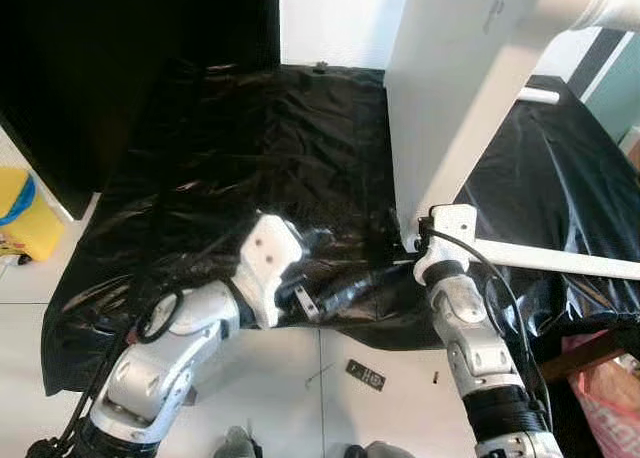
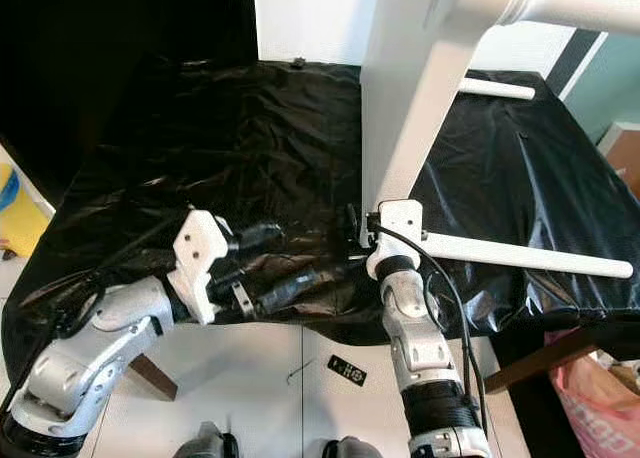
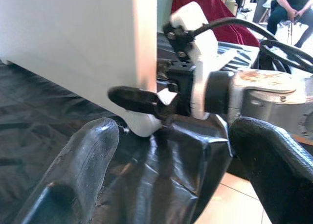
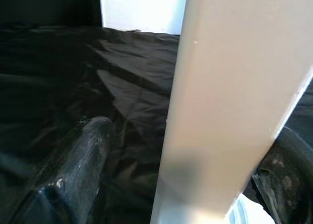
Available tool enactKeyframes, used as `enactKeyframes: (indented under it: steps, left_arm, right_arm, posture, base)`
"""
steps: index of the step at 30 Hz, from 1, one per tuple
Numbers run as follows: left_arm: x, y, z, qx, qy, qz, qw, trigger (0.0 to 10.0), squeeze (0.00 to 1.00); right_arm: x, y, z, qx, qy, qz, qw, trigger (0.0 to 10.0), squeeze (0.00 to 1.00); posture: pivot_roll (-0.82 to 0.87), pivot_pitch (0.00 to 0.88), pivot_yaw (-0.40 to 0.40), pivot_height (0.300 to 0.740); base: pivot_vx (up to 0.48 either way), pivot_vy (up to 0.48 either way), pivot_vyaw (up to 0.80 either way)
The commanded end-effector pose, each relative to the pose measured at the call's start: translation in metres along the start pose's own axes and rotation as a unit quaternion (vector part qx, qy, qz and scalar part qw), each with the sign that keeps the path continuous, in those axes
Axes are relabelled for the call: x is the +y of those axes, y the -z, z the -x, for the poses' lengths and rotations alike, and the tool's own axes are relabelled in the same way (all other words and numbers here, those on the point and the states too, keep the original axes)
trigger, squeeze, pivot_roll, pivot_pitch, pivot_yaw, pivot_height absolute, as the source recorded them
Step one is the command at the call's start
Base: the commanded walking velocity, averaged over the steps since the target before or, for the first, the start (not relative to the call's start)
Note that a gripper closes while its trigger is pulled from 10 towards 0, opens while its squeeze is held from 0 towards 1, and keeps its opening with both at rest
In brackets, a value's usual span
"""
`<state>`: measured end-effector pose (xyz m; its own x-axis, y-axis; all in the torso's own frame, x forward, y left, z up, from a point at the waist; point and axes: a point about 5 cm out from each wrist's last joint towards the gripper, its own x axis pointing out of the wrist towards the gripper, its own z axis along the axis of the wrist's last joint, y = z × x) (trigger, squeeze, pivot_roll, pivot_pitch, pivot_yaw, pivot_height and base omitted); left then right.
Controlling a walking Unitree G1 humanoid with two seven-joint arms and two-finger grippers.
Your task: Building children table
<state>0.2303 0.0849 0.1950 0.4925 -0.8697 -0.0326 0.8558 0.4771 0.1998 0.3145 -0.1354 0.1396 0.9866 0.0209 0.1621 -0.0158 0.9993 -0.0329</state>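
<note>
The right gripper (image 2: 358, 226) has its two black fingers (image 4: 73, 170) set either side of the lower edge of a white tabletop panel (image 1: 455, 88), open around it where it stands on edge on a black plastic sheet (image 1: 260, 138) spread over a raised surface. The left gripper (image 2: 275, 268) hovers above the sheet just beside it, fingers (image 3: 83, 170) spread apart and holding nothing, pointing toward the panel's bottom corner. A white table leg (image 2: 530, 253) lies on the sheet to the right of the panel, and another leg (image 1: 600, 3) juts from the panel's top.

The panel looks stiff, flat and smooth, probably fairly light yet awkward and top-heavy when upright; its painted faces seem slippery, so the edge near a corner is the surest place to grip. The sheet under it is soft and slick, so the panel may slide.

The panel's top is cut off, and the contact with the sheet is hard to make out. A small dark piece of hardware (image 1: 365, 374) lies on the floor; possibly a bracket
</note>
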Motion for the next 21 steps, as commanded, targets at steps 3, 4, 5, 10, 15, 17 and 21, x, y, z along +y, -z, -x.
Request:
enactKeyframes:
  steps: [3, 4, 5, 10, 15, 17, 21]
  left_arm:
    - [-0.006, 0.0, -0.001, -0.001, 0.01, 0.001, 1.0, 10.0, 0.0]
    - [-0.007, 0.001, -0.001, -0.001, 0.01, 0.002, 1.0, 10.0, 0.0]
    - [-0.007, 0.001, -0.001, -0.001, 0.01, 0.002, 1.0, 10.0, 0.0]
    - [-0.01, 0.002, -0.005, -0.002, 0.013, 0.003, 1.0, 10.0, 0.0]
    - [-0.014, 0.002, -0.007, -0.002, 0.016, 0.004, 1.0, 10.0, 0.0]
    - [-0.015, 0.003, -0.007, -0.003, 0.016, 0.004, 1.0, 10.0, 0.0]
    - [-0.014, 0.002, -0.009, -0.006, 0.013, 0.003, 1.0, 10.0, 0.0]
  right_arm:
    - [-0.003, 0.002, -0.004, -0.003, 0.037, 0.006, 0.999, 10.0, 0.0]
    - [-0.003, 0.003, -0.006, -0.001, 0.048, 0.004, 0.999, 10.0, 0.0]
    - [-0.003, 0.003, -0.006, -0.001, 0.048, 0.004, 0.999, 10.0, 0.0]
    - [0.003, 0.0, -0.021, 0.0, 0.073, 0.006, 0.997, 10.0, 0.0]
    - [0.003, -0.002, -0.028, -0.004, 0.079, 0.009, 0.997, 10.0, 0.0]
    - [0.002, -0.002, -0.03, -0.007, 0.082, 0.012, 0.997, 10.0, 0.0]
    - [-0.005, -0.003, -0.038, -0.011, 0.1, 0.024, 0.995, 10.0, 0.0]
  posture:
    - [0.11, 0.067, -0.089, 0.74]
    - [0.11, 0.067, -0.089, 0.74]
    - [0.11, 0.067, -0.089, 0.74]
    - [0.11, 0.056, -0.087, 0.74]
    - [0.11, 0.054, -0.09, 0.74]
    - [0.11, 0.05, -0.09, 0.74]
    - [0.12, 0.044, -0.092, 0.74]
  base:
    - [0.0, 0.0, 0.0]
    - [0.0, 0.0, 0.0]
    - [0.0, 0.0, 0.0]
    - [0.0, 0.0, 0.0]
    - [0.0, 0.0, 0.0]
    - [0.0, 0.0, 0.0]
    - [0.0, 0.0, 0.0]
